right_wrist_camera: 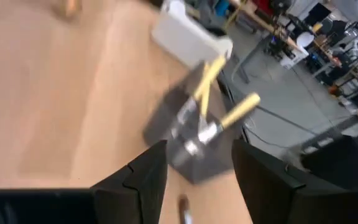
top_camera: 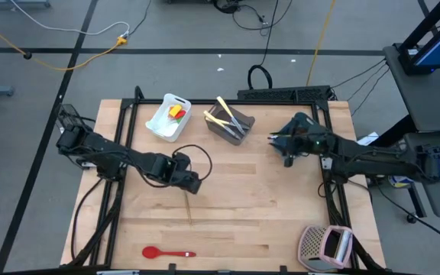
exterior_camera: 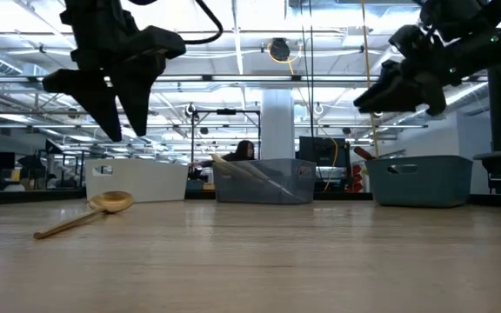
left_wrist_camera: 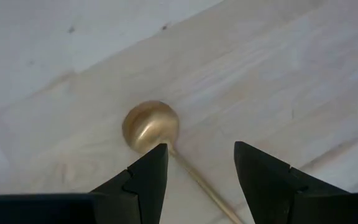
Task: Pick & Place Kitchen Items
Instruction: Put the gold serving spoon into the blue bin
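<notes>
A gold ladle (left_wrist_camera: pixel 151 126) lies flat on the wooden table (top_camera: pixel 266 214), its thin handle (top_camera: pixel 189 208) running toward the near edge. My left gripper (left_wrist_camera: pixel 197 149) hangs open just above it, pointing down, one finger on each side of the handle next to the bowl and touching nothing; the low view shows it (exterior_camera: pixel 124 132) clear of the ladle (exterior_camera: pixel 110 202). My right gripper (top_camera: pixel 275 140) is open and empty in the air at the far right, facing the grey tub (right_wrist_camera: pixel 188 134). A red spoon (top_camera: pixel 168 253) lies by the near edge.
A white tub (top_camera: pixel 168 116) with yellow and red pieces and the grey tub (top_camera: pixel 231 122) holding cream-handled knives stand at the far side. A teal tub (exterior_camera: pixel 429 180) shows in the low view. A perforated basket (top_camera: pixel 325 244) sits at the near right corner.
</notes>
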You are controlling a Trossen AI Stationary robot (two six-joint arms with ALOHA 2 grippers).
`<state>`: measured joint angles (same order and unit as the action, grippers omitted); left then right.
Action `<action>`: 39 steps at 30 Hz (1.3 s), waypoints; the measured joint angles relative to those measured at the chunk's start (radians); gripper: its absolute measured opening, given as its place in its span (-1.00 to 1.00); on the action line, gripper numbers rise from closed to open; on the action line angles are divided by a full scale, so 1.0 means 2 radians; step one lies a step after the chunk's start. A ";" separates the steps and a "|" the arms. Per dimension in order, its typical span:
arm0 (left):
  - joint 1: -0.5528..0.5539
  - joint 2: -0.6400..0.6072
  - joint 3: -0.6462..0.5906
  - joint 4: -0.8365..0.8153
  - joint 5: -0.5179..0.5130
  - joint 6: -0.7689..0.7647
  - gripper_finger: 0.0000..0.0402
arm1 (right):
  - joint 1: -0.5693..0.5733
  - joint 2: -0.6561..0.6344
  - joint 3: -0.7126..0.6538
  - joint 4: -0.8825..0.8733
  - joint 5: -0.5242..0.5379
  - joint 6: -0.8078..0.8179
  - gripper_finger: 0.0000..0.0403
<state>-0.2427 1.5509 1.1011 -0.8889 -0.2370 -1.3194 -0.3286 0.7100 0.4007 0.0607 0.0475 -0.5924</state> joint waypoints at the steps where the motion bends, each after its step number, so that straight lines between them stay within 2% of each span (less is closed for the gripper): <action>1: -0.002 0.000 0.000 -0.001 0.001 -0.009 -0.05 | 0.006 0.002 0.000 0.011 0.000 0.021 -0.14; 8: -0.027 0.032 0.000 0.022 -0.013 -0.060 -0.05 | 0.038 0.021 0.000 0.066 0.000 0.165 -0.14; 11: -0.033 0.060 0.000 0.019 0.010 -0.115 -0.05 | 0.053 0.032 0.000 0.083 -0.004 0.208 -0.16; 19: -0.063 0.137 0.000 0.026 0.072 -0.226 -0.05 | 0.083 0.077 0.000 0.111 -0.052 0.233 -0.17; 26: -0.071 0.169 0.002 0.032 0.069 -0.246 -0.05 | 0.107 0.127 -0.008 0.127 -0.051 0.291 -0.21; 33: -0.086 0.172 0.002 0.032 0.029 -0.233 -0.06 | 0.141 0.174 -0.073 0.261 -0.051 0.336 -0.21; 36: -0.086 0.172 0.001 0.038 0.034 -0.231 -0.16 | 0.164 0.188 -0.099 0.327 -0.051 0.356 -0.21; 39: -0.086 0.172 0.001 0.044 0.032 -0.221 -0.38 | 0.190 0.198 -0.109 0.347 -0.051 0.377 -0.21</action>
<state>-0.4156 1.8950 1.1026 -0.8015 -0.1737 -1.7617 0.0508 1.1055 0.1835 0.7555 -0.0541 0.1623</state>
